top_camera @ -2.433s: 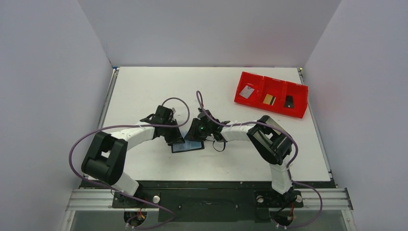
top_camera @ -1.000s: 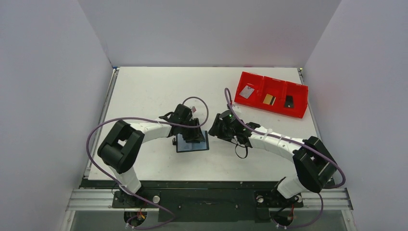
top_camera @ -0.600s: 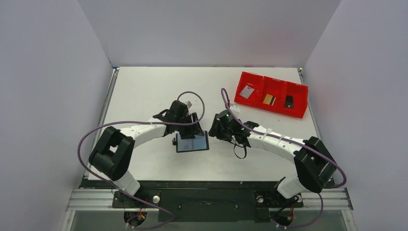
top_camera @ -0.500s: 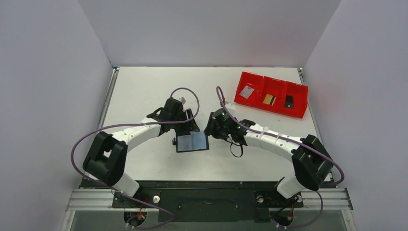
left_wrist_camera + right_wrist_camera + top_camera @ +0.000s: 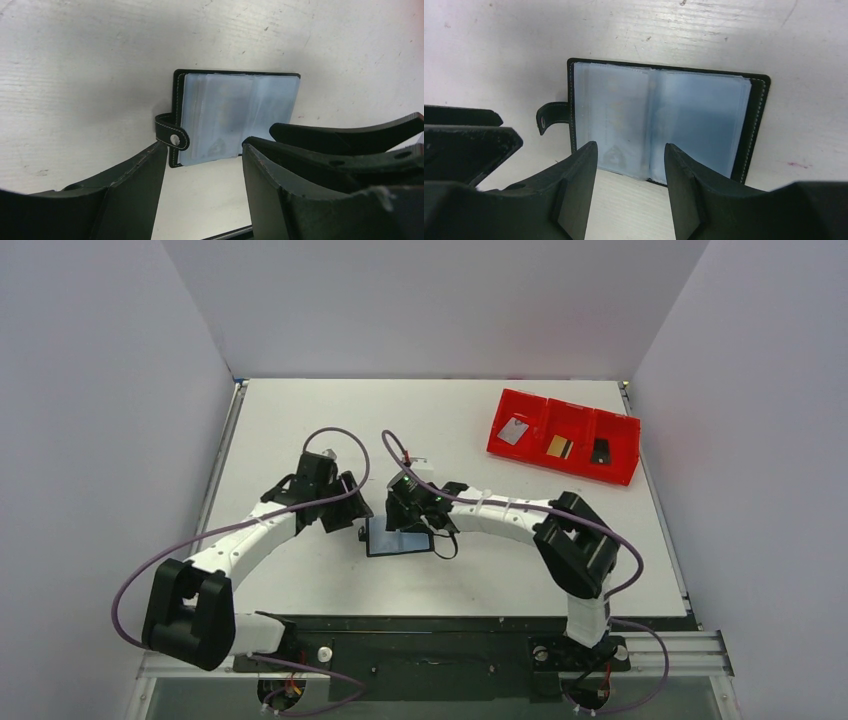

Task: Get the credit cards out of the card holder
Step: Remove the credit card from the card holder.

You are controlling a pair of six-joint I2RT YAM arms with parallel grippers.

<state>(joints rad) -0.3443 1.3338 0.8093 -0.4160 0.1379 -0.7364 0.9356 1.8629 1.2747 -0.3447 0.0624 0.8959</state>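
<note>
Two pairs of matte black robot fingers converge on an open card holder (image 5: 398, 538) lying flat near the middle of a scuffed white desk (image 5: 300, 420). The holder is a black, leather-look rectangle with pale stitching along its edge, spread to show cloudy, bluish plastic sleeves. A short strap (image 5: 170, 134) with a round metal snap curls from one short side. The left fingers (image 5: 135, 180), broad and wedge-shaped, stand wide apart and empty just beside the strap end of the holder. The right fingers (image 5: 574, 175) are parted to a moderate gap and hold nothing, their tips hanging over the near edge of the sleeves; whether they touch the plastic cannot be told. Three credit cards lie well apart from the holder in a glossy red three-compartment tray (image 5: 628, 468) at the far right of the desk, one to a compartment: a silver-grey card (image 5: 514, 431), a gold card (image 5: 559, 447) with a dark stripe, and a black card (image 5: 600, 451).
</note>
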